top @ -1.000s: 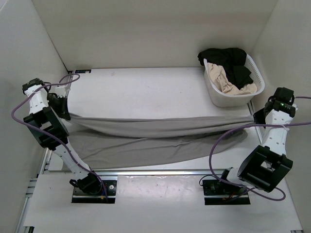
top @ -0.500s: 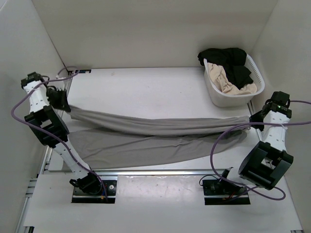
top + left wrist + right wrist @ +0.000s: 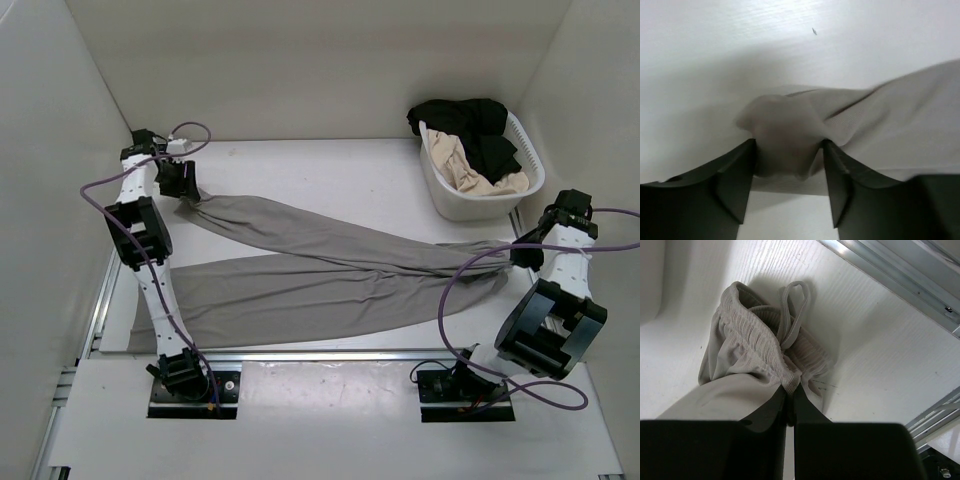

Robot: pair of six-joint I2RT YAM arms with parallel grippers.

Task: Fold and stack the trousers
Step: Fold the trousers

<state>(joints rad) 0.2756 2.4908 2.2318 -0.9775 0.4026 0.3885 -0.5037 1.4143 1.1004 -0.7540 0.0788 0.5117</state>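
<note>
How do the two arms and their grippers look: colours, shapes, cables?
The left arm and right arm have white links joined by boxy black joints. A purple cable loops loosely along each. The left gripper and right gripper have plain black, wedge-shaped fingers. No markings are visible.

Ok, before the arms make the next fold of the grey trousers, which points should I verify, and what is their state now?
1. Left fingers shut on a leg end of the trousers: ok, the fabric is bunched between them.
2. Right fingers shut on the waistband: ok, pinched at the gathered edge.
3. Both waistband layers in that grip: cannot tell.
4. Held leg apart from the basket: ok.
5. Held leg in line with the other leg: not ok, they spread apart toward the left.
6. Drawstring free of the fingers: ok, its loop lies loose on the table.
</note>
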